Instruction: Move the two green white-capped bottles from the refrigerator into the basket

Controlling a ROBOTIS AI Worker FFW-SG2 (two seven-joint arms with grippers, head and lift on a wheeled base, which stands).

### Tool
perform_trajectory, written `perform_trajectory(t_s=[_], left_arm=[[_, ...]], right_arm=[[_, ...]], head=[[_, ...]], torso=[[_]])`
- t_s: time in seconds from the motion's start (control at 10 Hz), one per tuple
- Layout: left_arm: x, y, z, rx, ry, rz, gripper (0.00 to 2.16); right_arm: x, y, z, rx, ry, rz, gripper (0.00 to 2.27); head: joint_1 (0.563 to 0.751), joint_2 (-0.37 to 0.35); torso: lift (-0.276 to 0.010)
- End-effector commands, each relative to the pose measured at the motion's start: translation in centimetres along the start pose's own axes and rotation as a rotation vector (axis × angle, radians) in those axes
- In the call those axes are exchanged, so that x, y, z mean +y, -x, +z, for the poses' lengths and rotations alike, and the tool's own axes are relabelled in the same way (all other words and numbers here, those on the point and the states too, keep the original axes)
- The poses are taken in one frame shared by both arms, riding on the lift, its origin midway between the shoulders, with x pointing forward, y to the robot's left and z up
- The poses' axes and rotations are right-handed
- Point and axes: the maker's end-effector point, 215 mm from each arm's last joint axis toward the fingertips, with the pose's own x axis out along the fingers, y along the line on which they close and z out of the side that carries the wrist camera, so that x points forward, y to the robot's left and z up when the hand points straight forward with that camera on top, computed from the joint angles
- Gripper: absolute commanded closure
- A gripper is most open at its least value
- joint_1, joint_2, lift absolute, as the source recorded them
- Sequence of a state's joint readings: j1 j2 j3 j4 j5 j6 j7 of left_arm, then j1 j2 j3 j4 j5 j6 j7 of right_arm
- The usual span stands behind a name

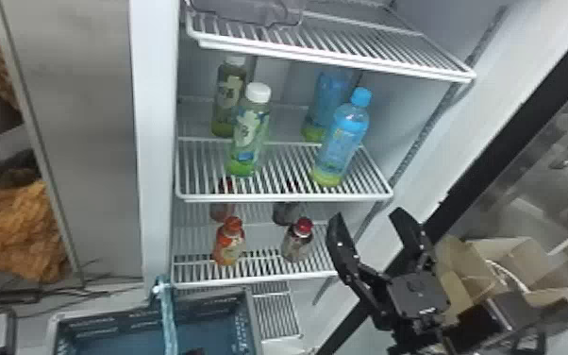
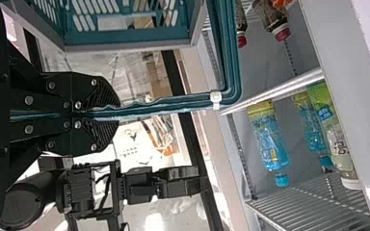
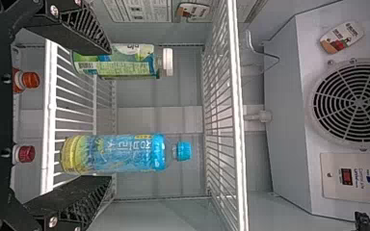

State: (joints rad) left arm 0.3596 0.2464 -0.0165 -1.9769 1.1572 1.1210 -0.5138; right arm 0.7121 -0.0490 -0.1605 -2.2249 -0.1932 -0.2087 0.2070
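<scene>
The refrigerator [image 1: 153,141] opens ahead of the right gripper [image 1: 370,219]. Its middle shelf [image 1: 278,198] bears the task's two green white-capped bottles, the front green bottle [image 1: 249,137] and the rear green bottle [image 1: 225,101], both upright, to the left of the right jaws and above them. Nearer the right jaws, on that same shelf, stand the front blue bottle [image 1: 339,144] and the rear blue bottle [image 1: 328,94]. The lower shelf [image 1: 254,279] holds an orange bottle [image 1: 229,243] and a red-capped bottle [image 1: 297,240], left of the right jaws.

The basket [image 1: 108,321] lies lower and to the left of the right jaws; the left gripper [image 2: 118,116] has its jaws closed on the teal basket handle [image 2: 229,57]. The right arm comes up from the bottom edge, its jaws spread wide and pointing up, well apart from the green bottles.

The front green bottle partly covers the rear one, and the front blue bottle overlaps its neighbour. Shelf wires obscure two dim bottles behind the lower pair. The basket is cut off below; a dark shape [image 1: 196,351] inside its outline is too cropped to identify.
</scene>
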Motion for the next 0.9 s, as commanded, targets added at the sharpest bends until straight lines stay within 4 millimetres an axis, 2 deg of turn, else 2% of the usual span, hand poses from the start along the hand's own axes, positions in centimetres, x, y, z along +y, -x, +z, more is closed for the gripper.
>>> perform_trajectory(t_s=[0.0,0.5,0.8], left_arm=[[0.0,0.0,0.0,0.002,-0.001,0.000,1.19],[0.1,0.0,-0.1,0.001,0.001,0.001,1.19],[0.0,0.1,0.0,-0.001,0.001,0.001,1.19]], right_arm=[[0.0,0.0,-0.3,0.004,-0.002,0.000,0.11],[-0.1,-0.1,-0.8,0.010,-0.012,-0.002,0.11],[0.9,-1.5,-2.1,0.013,-0.040,0.025,0.11]], head=[[0.695,-0.350],[0.695,-0.350],[0.695,-0.350]], torso=[[-0.004],[-0.004],[-0.004]])
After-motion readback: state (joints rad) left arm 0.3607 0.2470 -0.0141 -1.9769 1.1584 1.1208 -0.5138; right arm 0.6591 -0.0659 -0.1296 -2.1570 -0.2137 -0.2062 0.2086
